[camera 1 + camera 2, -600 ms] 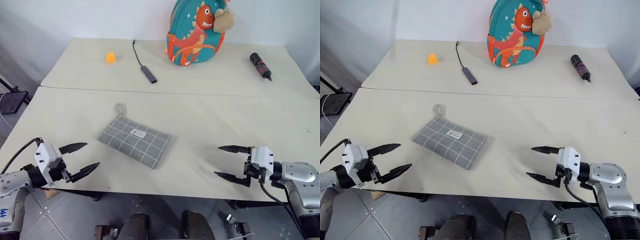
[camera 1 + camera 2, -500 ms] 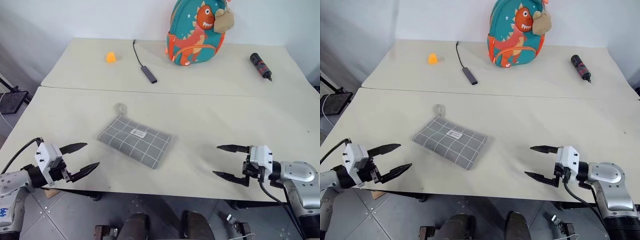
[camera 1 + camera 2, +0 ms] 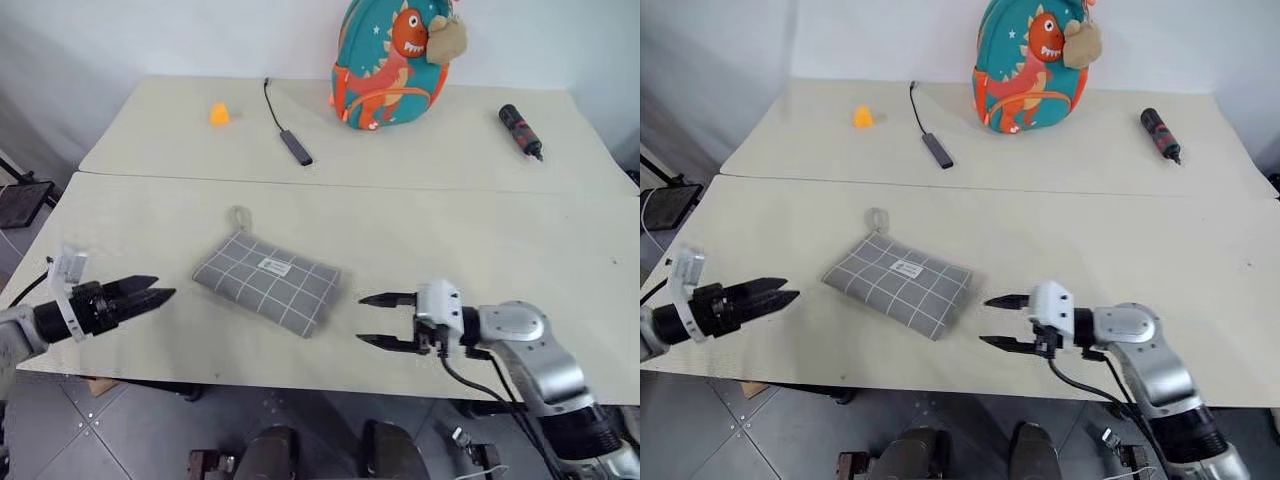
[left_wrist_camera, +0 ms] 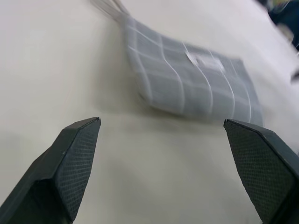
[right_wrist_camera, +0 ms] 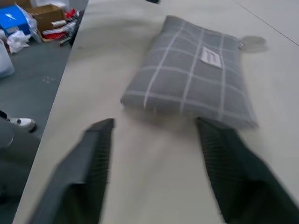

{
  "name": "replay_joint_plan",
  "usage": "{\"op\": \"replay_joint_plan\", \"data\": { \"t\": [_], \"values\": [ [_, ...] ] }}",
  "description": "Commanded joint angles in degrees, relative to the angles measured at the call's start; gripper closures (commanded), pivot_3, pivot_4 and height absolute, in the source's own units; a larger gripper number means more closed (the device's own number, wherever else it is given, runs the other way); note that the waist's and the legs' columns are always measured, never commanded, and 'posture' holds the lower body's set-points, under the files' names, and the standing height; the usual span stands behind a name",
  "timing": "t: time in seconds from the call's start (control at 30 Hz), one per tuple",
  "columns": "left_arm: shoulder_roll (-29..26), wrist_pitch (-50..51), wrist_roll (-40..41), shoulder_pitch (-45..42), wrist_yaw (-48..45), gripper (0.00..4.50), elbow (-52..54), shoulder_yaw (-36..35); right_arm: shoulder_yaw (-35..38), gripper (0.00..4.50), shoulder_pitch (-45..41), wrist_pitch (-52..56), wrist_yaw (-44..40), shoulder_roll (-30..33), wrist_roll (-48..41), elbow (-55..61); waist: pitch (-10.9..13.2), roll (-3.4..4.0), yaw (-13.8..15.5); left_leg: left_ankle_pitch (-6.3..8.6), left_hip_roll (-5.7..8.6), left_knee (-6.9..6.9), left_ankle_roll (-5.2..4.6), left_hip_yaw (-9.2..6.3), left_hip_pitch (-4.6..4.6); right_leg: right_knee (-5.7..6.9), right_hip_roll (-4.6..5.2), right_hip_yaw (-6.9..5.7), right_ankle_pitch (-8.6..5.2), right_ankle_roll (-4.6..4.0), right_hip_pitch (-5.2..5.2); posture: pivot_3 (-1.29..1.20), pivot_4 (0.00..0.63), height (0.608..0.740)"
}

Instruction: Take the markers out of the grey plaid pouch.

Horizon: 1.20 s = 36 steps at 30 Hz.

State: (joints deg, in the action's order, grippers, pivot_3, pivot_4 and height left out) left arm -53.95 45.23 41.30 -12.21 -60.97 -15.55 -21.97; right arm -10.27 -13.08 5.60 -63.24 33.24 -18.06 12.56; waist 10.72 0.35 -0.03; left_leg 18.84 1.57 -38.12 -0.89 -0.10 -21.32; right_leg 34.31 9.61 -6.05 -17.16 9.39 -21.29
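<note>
Left eye view: the pouch (image 3: 267, 282) lies flat and zipped at the centre of the near bench (image 3: 480, 240), its ring pull (image 3: 241, 214) toward the upper left. The left gripper (image 3: 140, 297) sits at the lower left of the frame, just beside the bench's near edge, pointing right toward the pouch with a gap between them. The right gripper (image 3: 383, 320) is at lower centre-right, fingers apart and empty, tips near the pouch's right end but not touching. On the far bench stand a dinosaur backpack (image 3: 390, 62) at top centre, a black cable (image 3: 283, 125) and a small orange object (image 3: 219, 114) to its left, and a black cylinder (image 3: 521, 131) at upper right.

Right eye view: same layout; no marker can be seen.

Left wrist view: both fingers (image 4: 70, 163) stand wide apart with nothing between them; the pouch lies ahead on the bench.

Right wrist view: the fingers (image 5: 93, 163) are spread, empty, with the pouch's short end just ahead.
</note>
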Motion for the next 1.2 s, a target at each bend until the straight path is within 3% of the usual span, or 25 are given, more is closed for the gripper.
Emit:
{"op": "replay_joint_plan", "data": {
  "t": [0.03,0.17,0.3,0.53,0.73,1.0,1.2],
  "values": [
    [-0.58,0.23,-0.84,-5.09,-1.71,0.00,-2.14,1.45,0.28,3.05,-0.83,0.11,2.74,-0.69,1.37,0.64,0.00,-0.11,0.07,0.00,0.04,-0.01,0.00,-0.01,-0.01,0.16,0.00,-0.01,0.01,-0.02,-0.07,0.00,0.150,0.740],
    [0.04,2.69,-2.69,-11.64,-2.64,0.00,-8.68,4.92,-1.79,4.47,-1.52,-1.27,2.13,-1.33,2.72,0.00,-0.02,-0.17,-0.10,0.01,0.06,-0.03,0.01,0.12,-0.03,0.23,0.00,-0.01,0.02,-0.05,-0.14,0.00,0.150,0.740],
    [2.58,3.10,-6.50,-22.40,-1.22,0.00,-18.19,8.80,-4.95,4.47,-3.48,-0.30,3.17,-4.06,4.06,-0.36,-0.02,-0.22,-0.26,-0.01,-0.07,-0.08,0.03,0.51,0.06,0.24,-0.01,-0.03,-0.01,-0.10,-0.20,0.00,0.150,0.740],
    [6.55,5.32,-14.25,-33.13,-4.05,0.00,-29.98,17.61,-8.23,4.47,-5.72,0.20,5.39,-6.99,8.02,-5.12,-0.07,-0.34,-0.52,0.00,-0.11,-0.13,0.03,0.76,0.09,0.36,-0.02,-0.06,0.00,-0.11,-0.28,0.00,0.150,0.740],
    [8.09,12.11,-16.12,-36.22,-8.70,0.00,-31.52,21.58,-8.59,4.47,-8.34,3.64,6.62,-7.06,10.16,-7.33,-0.10,-0.42,-0.43,0.00,-0.11,-0.19,0.02,0.82,0.05,0.38,-0.02,-0.04,0.00,-0.12,-0.28,0.00,0.150,0.740],
    [9.26,27.07,-10.02,-29.78,-8.24,0.00,-14.13,20.73,-7.52,4.47,-12.52,6.37,9.11,-7.58,10.94,-9.01,-0.10,-0.41,-0.70,0.00,-0.15,-0.19,0.02,0.60,0.06,0.39,-0.02,-0.01,0.01,-0.12,-0.28,0.00,0.150,0.740],
    [12.46,42.25,-1.73,-19.45,1.25,0.00,6.93,9.41,-6.60,4.47,-15.84,6.93,7.96,-6.49,10.80,-10.89,-0.09,-0.42,-1.52,0.00,-0.37,-0.23,0.03,0.51,0.04,0.43,0.00,0.11,0.01,-0.13,-0.29,0.00,0.150,0.740]
  ]
}}
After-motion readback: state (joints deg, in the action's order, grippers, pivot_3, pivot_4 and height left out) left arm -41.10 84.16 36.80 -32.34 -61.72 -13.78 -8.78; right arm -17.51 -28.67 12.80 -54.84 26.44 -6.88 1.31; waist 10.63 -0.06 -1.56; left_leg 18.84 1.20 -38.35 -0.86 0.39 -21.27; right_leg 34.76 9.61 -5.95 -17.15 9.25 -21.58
